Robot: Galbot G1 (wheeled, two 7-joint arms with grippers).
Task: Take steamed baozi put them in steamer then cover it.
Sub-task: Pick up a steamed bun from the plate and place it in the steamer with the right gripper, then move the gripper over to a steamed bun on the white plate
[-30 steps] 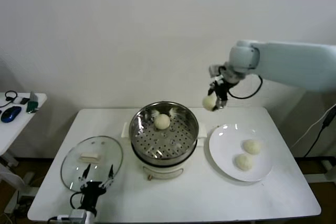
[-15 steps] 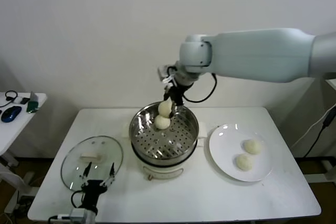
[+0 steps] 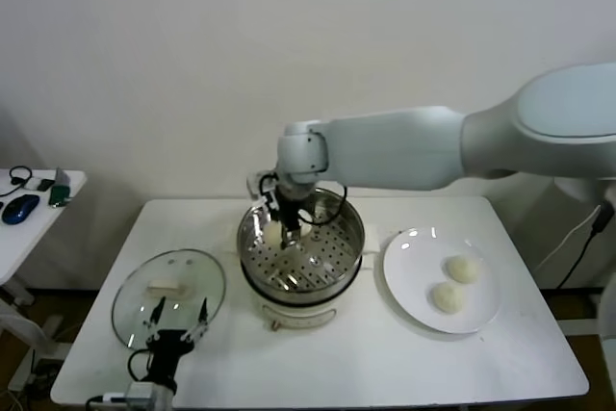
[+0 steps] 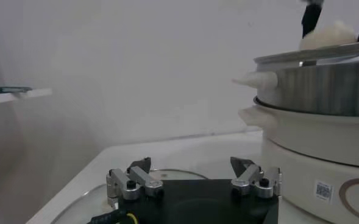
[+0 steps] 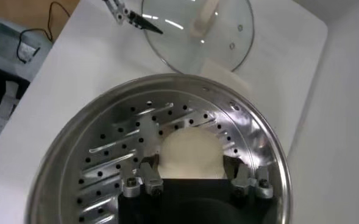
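Observation:
My right gripper (image 3: pixel 286 231) reaches down into the back left of the steamer (image 3: pixel 351 238), shut on a cream-white baozi (image 5: pixel 190 152) held at about rim height. The held baozi also shows above the steamer rim in the left wrist view (image 4: pixel 327 36). The baozi placed in the steamer earlier is hidden behind the gripper. Two more baozi (image 3: pixel 463 269) (image 3: pixel 446 297) lie on the white plate (image 3: pixel 409 267) to the right. The glass cover (image 3: pixel 135 310) with its cream handle (image 3: pixel 164 288) lies flat left of the steamer. My left gripper (image 3: pixel 180 320) is open over the cover's near edge.
The steamer stands on a cream pot base (image 3: pixel 298 313) in the middle of the white table (image 3: pixel 366 363). A small side table (image 3: pixel 38 214) with a blue mouse (image 3: pixel 19 209) stands at the far left. A wall runs close behind the table.
My right arm has swung left from above the plate to over the steamer, carrying the baozi, and has come down into the basket. The left arm has not moved.

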